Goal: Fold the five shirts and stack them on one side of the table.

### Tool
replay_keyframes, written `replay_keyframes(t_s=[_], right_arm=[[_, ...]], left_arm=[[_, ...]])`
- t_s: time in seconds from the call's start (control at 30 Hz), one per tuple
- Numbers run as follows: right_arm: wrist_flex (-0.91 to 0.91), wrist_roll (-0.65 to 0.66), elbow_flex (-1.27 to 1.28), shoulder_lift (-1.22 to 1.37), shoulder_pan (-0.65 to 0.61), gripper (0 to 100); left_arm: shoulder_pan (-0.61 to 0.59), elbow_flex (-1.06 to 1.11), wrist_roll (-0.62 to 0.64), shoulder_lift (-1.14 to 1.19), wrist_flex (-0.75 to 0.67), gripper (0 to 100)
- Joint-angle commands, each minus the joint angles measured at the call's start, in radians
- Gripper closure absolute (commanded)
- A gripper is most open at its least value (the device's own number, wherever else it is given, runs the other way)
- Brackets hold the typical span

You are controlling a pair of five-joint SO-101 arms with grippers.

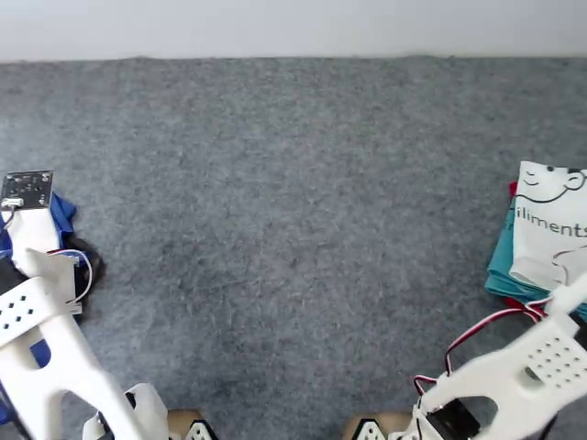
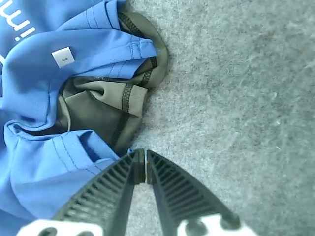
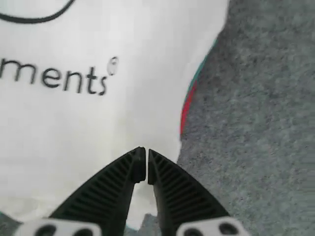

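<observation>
A rumpled blue shirt [image 2: 34,88] lies over a dark olive shirt [image 2: 106,105] at the table's left edge, seen in the left wrist view and as a blue patch [image 1: 62,213] in the high view. My left gripper [image 2: 145,167] is shut with nothing in it, its tips well above the carpet beside the blue cloth. At the right edge a folded white shirt [image 1: 548,225] tops a stack with teal [image 1: 503,261] and red layers. My right gripper [image 3: 146,164] hangs shut and empty over the white shirt [image 3: 98,98] near its edge.
Grey carpet [image 1: 293,211] covers the whole table between the two piles. A white wall runs along the far edge. The left arm's white body [image 1: 37,339] and the right arm's white body [image 1: 523,376] stand at the near corners, with red and white cables.
</observation>
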Motion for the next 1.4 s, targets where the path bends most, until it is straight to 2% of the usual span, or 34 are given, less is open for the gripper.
replay_keyframes(t_s=[0.0, 0.07, 0.17, 0.43, 0.53, 0.67, 0.77, 0.87, 1.03, 1.2, 1.37], right_arm=[[-0.094, 0.012, -0.006, 0.076, 0.048, 98.7], [-0.061, 0.026, -0.048, 0.093, 0.054, 98.8], [0.082, 0.025, -0.169, 0.039, 0.045, 98.8], [0.424, 0.025, -0.39, -0.064, -0.062, 98.8], [0.42, -0.043, -0.367, -0.101, -0.076, 98.8], [0.421, -0.121, -0.267, -0.159, -0.077, 98.8], [0.421, -0.121, -0.155, -0.242, -0.076, 98.8], [0.42, -0.12, -0.018, -0.346, -0.076, 98.8], [0.418, -0.12, 0.222, -0.501, -0.076, 98.6], [0.417, -0.12, 0.387, -0.611, -0.081, 98.5], [0.417, -0.12, 0.499, -0.67, -0.081, 98.4]], left_arm=[[0.006, -0.018, 0.005, -0.018, 0.005, 98], [0.006, -0.018, 0.005, -0.021, 0.006, 98], [0.008, -0.019, 0.006, -0.023, 0.011, 98], [0.009, -0.022, 0.008, -0.023, 0.023, 98], [0.006, -0.018, 0.005, -0.015, 0.038, 94], [-0.031, -0.019, 0.003, -0.015, 0.054, 81], [-0.094, -0.031, -0.029, -0.014, 0.035, 78], [-0.149, -0.027, -0.12, -0.011, 0.0, 77], [-0.244, -0.019, -0.181, 0.11, -0.08, 77], [-0.31, -0.076, -0.204, 0.296, -0.109, 77], [-0.321, -0.139, -0.201, 0.425, -0.115, 79]])
